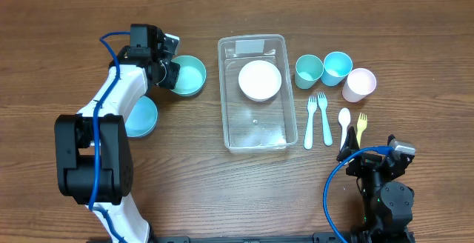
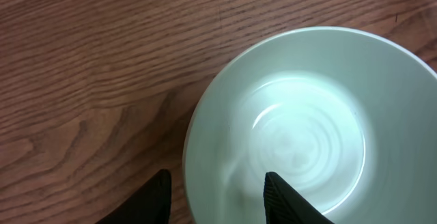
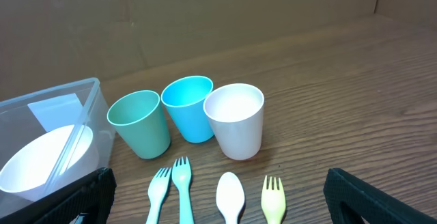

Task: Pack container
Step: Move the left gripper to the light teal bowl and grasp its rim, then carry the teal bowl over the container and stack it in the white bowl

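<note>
Teal bowl (image 2: 307,128) rim is straddled by the left hand (image 2: 217,200), fingers apart and not yet pinched, presumably for lifting into the clear container (image 1: 255,128); the right hand (image 3: 225,200) is parked wide open.

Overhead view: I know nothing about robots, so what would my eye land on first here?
Probably the clear container mid-table, with a white bowl sitting in its labelled end. Next, the left gripper at a teal bowl, one finger inside its rim and one outside. Right of the container stand three pastel cups.
</note>
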Controlling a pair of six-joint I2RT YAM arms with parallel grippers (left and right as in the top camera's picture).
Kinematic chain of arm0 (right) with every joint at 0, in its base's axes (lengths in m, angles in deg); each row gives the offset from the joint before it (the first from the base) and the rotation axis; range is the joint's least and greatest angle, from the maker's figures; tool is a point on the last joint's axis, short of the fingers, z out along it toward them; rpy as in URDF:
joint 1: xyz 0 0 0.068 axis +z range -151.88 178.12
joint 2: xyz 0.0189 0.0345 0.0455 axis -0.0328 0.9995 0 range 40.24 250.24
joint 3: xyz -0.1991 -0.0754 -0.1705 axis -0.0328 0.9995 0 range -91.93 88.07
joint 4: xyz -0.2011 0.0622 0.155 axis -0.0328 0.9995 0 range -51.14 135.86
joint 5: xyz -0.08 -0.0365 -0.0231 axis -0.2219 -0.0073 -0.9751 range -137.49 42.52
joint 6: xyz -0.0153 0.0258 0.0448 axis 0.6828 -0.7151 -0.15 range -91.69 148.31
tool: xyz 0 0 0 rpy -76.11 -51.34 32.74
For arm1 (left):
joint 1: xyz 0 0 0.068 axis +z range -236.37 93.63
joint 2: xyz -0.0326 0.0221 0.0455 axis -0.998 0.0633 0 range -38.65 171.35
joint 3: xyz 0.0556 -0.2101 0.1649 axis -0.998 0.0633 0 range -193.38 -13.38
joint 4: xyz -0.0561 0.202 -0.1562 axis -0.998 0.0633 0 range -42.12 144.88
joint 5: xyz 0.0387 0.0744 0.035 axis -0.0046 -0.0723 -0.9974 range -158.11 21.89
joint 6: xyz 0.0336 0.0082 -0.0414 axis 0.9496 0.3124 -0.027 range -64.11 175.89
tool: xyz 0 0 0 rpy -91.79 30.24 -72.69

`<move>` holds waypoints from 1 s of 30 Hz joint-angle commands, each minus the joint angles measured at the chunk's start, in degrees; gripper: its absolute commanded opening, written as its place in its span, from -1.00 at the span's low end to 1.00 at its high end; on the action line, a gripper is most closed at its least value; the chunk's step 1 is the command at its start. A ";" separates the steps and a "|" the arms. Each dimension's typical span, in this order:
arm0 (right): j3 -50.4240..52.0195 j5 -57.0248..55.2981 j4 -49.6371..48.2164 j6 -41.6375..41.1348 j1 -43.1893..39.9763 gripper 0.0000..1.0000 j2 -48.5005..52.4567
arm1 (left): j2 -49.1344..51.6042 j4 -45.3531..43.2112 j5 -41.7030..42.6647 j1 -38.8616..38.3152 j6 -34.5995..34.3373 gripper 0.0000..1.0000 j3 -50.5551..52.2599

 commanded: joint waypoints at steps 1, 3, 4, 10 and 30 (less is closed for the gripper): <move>0.20 0.26 -0.37 0.04 -0.26 1.00 -0.46 | 0.96 -1.64 0.17 0.46 0.35 -0.09 1.97; 0.20 0.26 -0.37 0.04 -0.26 1.00 -0.46 | 0.96 -2.95 0.17 0.48 0.33 -0.05 2.95; 0.20 0.26 -0.37 0.04 -0.28 1.00 -0.46 | 0.98 -3.13 -0.02 0.48 0.31 -0.03 2.99; 0.20 0.26 -0.37 0.07 -0.26 1.00 -0.46 | 4.07 -4.31 -0.20 0.52 -2.27 -0.24 3.02; 0.20 0.26 -0.37 0.07 -0.26 1.00 -0.46 | -3.32 14.19 9.53 -10.40 -14.16 -0.92 -25.33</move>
